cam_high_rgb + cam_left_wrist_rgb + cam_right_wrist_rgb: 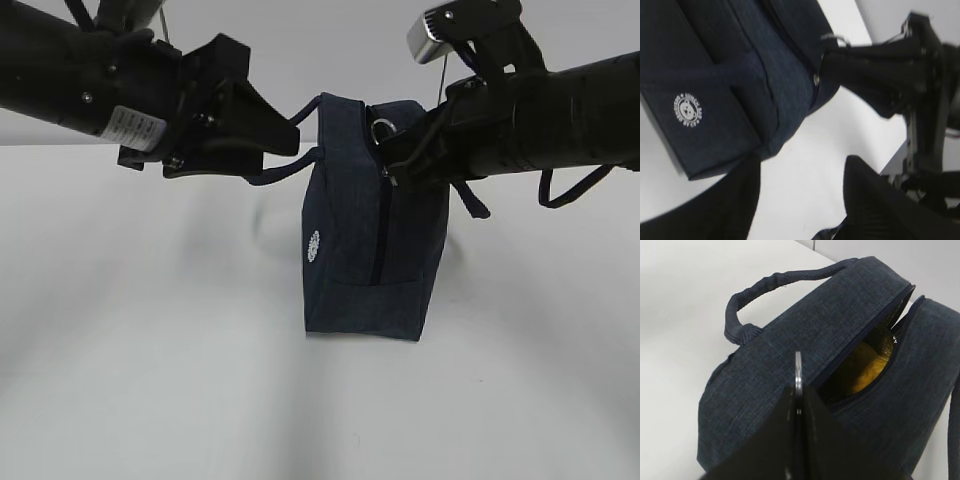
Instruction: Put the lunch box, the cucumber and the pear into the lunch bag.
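Nearest the exterior camera, bare tabletop (150,400) is lying in front of the lunch bag (370,260); nothing else is resting on it in view.

The lunch bag is standing upright at the centre, its narrow end facing forward and round logo (313,246) facing left. It is soft fabric and, judging by how it is keeping its shape, fairly light; it will likely sag or tip if pulled from one side only, so the sound holds are the zipper ring and the stitched handles.

At the bag's top, the right gripper (392,160) is pressing its fingers together on the zipper ring pull (798,371) (the right wrist view is showing the ring edge-on between them). Just beyond the ring, the zipper is standing partly undone, and a yellow-orange rounded surface, most probably the pear (866,366), is sitting inside against the foil lining.

To the left of the bag, the left gripper (285,130) is hovering beside the near handle (300,165). Its fingers appear apart in the left wrist view, with no contact evident.

The lunch box and cucumber are not visible anywhere; whether they are inside cannot be confirmed. The far handle is partly cut off behind the right arm.
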You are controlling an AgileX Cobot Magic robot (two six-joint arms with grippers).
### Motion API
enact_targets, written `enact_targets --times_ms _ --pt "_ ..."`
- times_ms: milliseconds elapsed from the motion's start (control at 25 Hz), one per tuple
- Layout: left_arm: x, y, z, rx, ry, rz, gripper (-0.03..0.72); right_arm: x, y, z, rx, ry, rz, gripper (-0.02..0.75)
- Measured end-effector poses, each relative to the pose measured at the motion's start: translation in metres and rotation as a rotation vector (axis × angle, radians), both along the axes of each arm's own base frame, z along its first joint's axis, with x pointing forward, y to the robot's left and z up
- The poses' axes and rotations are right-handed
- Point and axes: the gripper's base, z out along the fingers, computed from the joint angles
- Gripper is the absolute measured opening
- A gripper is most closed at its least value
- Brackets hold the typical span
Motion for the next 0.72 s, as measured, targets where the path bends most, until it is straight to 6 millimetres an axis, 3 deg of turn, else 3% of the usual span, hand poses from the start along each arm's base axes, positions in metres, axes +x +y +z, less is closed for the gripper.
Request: enact_targets --times_ms 360,720 --pt "0.024 -0.017 -0.046 -0.129 0.238 0.062 0.381 0.0 0.0 0.0 0.002 0.001 -0.001 -0.016" --pt "0.039 -0.025 -0.065 -0.229 0.276 0.097 0.382 0.0 0.0 0.0 0.003 0.001 -0.002 -0.016"
